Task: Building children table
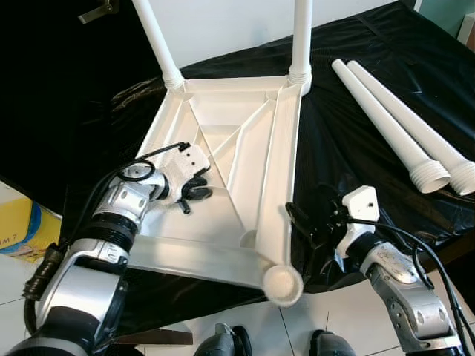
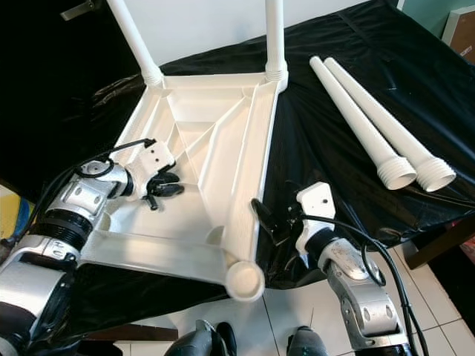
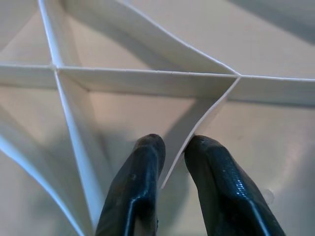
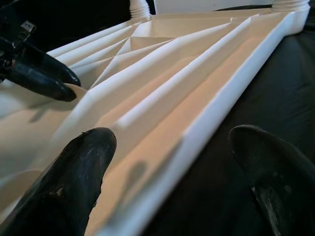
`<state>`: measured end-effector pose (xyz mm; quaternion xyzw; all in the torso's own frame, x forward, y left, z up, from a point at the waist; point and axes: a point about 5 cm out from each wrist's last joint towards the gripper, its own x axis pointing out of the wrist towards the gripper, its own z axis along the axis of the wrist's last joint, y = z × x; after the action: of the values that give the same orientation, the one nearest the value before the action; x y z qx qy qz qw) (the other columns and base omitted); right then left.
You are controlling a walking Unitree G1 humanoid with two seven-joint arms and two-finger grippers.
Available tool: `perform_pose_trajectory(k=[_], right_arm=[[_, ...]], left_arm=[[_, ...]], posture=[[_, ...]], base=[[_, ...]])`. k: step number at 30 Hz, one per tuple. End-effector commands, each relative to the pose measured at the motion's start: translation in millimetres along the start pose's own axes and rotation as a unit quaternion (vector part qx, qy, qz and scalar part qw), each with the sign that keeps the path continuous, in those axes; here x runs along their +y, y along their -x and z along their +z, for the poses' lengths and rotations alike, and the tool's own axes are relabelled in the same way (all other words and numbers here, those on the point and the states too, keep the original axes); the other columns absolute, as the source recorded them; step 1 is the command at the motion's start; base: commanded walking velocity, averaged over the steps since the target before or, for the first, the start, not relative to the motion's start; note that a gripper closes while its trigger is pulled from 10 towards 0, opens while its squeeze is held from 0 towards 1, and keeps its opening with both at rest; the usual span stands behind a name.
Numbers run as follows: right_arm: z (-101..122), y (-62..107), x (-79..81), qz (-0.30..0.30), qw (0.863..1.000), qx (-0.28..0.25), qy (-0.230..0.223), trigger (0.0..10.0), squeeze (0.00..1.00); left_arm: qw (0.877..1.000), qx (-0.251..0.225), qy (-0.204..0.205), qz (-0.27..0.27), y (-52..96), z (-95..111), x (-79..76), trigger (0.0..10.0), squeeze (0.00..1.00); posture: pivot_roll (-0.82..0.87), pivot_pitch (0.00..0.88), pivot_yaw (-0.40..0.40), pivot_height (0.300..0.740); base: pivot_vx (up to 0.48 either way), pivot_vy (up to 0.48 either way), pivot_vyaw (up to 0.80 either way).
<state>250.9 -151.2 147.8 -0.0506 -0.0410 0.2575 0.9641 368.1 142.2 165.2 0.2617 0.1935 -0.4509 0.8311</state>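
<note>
Both arms were brushed silver, built of rounded segments with black ribbed rings at the joints. Black cables looped loosely along each forearm. A white boxy camera housing sat on each wrist, above the left gripper (image 1: 194, 189) and the right gripper (image 1: 308, 226), whose long fingers (image 3: 135, 189) were glossy black and rounded.

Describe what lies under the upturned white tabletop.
The tabletop rests on a black plastic sheet that spreads out around it. Whatever supports the sheet beneath is mostly covered, with only some brown wood showing.
</note>
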Motion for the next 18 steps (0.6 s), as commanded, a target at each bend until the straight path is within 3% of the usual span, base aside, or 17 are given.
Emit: perform_pose_trajectory(k=[1, 2, 3, 4, 5, 11, 12, 15, 16, 17, 18], right_arm=[[-2, 1.3, 2.0, 0.0, 1.0, 0.006, -0.003, 10.0, 0.0], [-2, 1.3, 2.0, 0.0, 1.0, 0.006, -0.003, 10.0, 0.0], [-2, 1.0, 2.0, 0.0, 1.0, 0.006, -0.003, 10.0, 0.0], [-2, 1.0, 2.0, 0.0, 1.0, 0.006, -0.003, 10.0, 0.0], [-2, 0.5, 1.3, -0.001, 1.0, 0.006, -0.002, 10.0, 0.0], [-2, 0.2, 0.1, -0.003, 1.0, 0.006, -0.001, 10.0, 0.0], [-2, 0.2, -0.3, -0.004, 1.0, 0.006, -0.001, 10.0, 0.0], [-2, 0.4, -0.9, -0.006, 1.0, 0.006, 0.0, 10.0, 0.0], [-2, 0.7, -1.5, -0.008, 1.0, 0.006, 0.0, 10.0, 0.0], [-2, 1.1, -2.4, -0.014, 1.0, 0.004, -0.001, 10.0, 0.0], [-2, 1.1, -2.4, -0.014, 1.0, 0.004, -0.001, 10.0, 0.0]], left_arm=[[0.999, 0.001, 0.043, 0.032, 2.3, -15, 1.1, 1.0, 0.0], [0.999, 0.001, 0.043, 0.032, 2.3, -15, 1.1, 1.0, 0.0], [1.0, -0.008, 0.025, 0.014, 3.4, -14, -3.2, 10.0, 0.0], [1.0, -0.008, 0.025, 0.014, 3.4, -14, -3.2, 10.0, 0.0], [0.999, -0.029, 0.028, -0.004, 6.7, -13, -6.1, 10.0, 1.0], [0.999, -0.04, 0.011, -0.003, 12.4, -12, -5.5, 10.0, 1.0], [0.999, -0.052, 0.004, -0.004, 15.4, -11, -6.3, 10.0, 0.0], [0.997, -0.073, 0.006, -0.01, 21.0, -9, -8.1, 10.0, 0.0], [0.995, -0.099, 0.006, -0.018, 26.2, -5, -11.7, 10.0, 0.0], [0.992, -0.124, 0.016, -0.035, 31.8, -1, -17.9, 10.0, 1.0], [0.992, -0.124, 0.016, -0.035, 31.8, -1, -17.9, 10.0, 1.0]], posture=[[-0.11, 0.151, 0.18, 0.74], [-0.11, 0.151, 0.18, 0.74], [-0.11, 0.151, 0.179, 0.74], [-0.11, 0.151, 0.179, 0.74], [-0.1, 0.154, 0.177, 0.74], [-0.1, 0.159, 0.173, 0.74], [-0.1, 0.161, 0.174, 0.74], [-0.1, 0.161, 0.174, 0.74], [-0.1, 0.163, 0.173, 0.74], [-0.09, 0.163, 0.169, 0.74], [-0.09, 0.163, 0.169, 0.74]], base=[[0.0, 0.0, 0.0], [0.0, 0.0, 0.0], [0.0, 0.0, 0.0], [0.0, 0.0, 0.0], [0.0, 0.0, 0.0], [0.0, 0.0, 0.0], [0.0, 0.0, 0.0], [0.0, 0.0, 0.0], [0.0, 0.0, 0.0], [0.0, 0.0, 0.0], [0.0, 0.0, 0.0]])
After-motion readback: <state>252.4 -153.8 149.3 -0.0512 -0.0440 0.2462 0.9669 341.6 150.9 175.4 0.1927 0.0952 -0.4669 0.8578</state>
